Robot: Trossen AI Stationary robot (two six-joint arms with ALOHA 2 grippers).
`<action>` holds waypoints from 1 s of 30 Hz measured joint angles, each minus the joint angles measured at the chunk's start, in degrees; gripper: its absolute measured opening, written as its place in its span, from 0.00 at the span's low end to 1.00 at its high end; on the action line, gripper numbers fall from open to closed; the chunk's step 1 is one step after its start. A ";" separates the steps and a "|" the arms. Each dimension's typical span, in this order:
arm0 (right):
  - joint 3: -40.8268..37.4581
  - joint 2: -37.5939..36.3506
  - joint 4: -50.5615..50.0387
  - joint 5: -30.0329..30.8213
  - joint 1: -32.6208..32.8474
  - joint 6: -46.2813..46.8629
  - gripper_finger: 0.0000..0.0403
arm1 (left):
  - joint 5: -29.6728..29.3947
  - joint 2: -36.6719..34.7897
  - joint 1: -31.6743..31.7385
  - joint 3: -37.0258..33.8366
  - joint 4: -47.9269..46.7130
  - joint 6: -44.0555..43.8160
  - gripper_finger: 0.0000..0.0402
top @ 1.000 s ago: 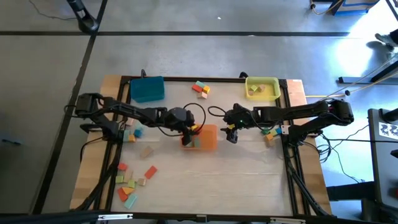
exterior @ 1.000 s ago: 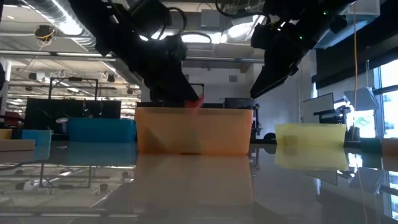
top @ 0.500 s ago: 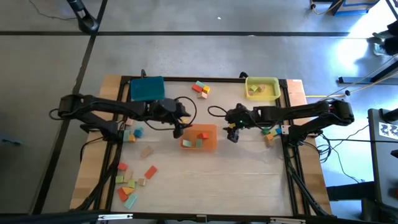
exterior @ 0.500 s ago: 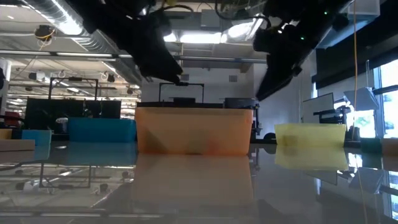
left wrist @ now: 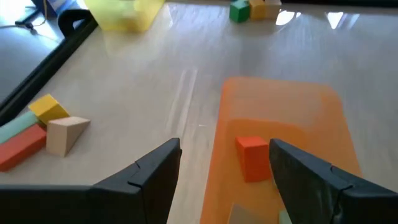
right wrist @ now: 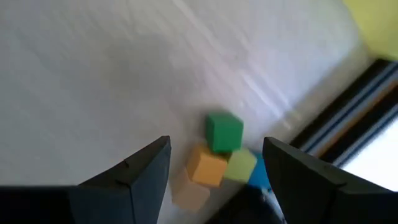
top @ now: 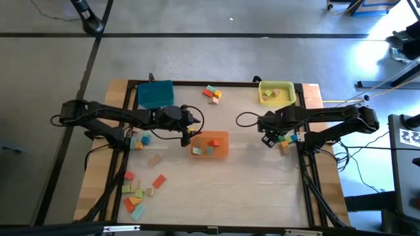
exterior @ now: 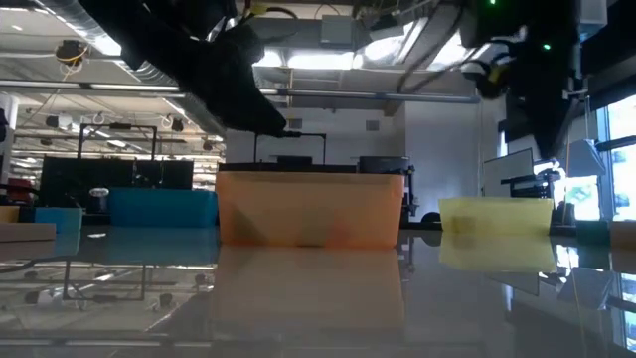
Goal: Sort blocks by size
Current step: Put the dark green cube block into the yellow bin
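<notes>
High view: orange tray holds a few blocks, many remain lower left (both grippers apart, empty).

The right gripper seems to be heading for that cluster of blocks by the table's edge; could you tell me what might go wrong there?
The green block touches the orange block and a pale green one, so the open right gripper could pinch two or knock a neighbour toward the frame rail close beside them.
</notes>
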 joint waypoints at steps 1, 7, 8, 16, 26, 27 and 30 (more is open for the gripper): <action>-0.71 0.05 -0.45 -0.74 -0.52 0.07 0.63 | 0.00 0.00 0.00 0.00 -0.09 0.00 0.58; -6.76 0.05 2.12 -7.65 -5.27 -1.40 0.63 | 0.00 0.00 0.00 0.00 0.84 -0.27 0.58; -7.84 0.05 2.59 -7.92 -6.01 -1.93 0.63 | 0.00 0.00 0.00 0.00 0.96 -0.36 0.58; -14.88 0.18 12.53 -8.21 -11.22 -5.18 0.63 | -0.02 0.00 0.00 0.00 0.80 -1.53 0.58; -21.09 0.20 15.48 -7.77 -12.27 -4.91 0.63 | -0.02 0.00 -0.22 0.00 0.76 -1.53 0.58; -21.63 0.20 16.39 -7.73 -12.27 -4.96 0.63 | -0.02 0.00 -0.22 0.00 0.76 -1.53 0.58; -23.03 0.20 19.70 -7.79 -12.21 -5.87 0.62 | -0.02 0.00 -0.22 0.00 0.76 -1.39 0.58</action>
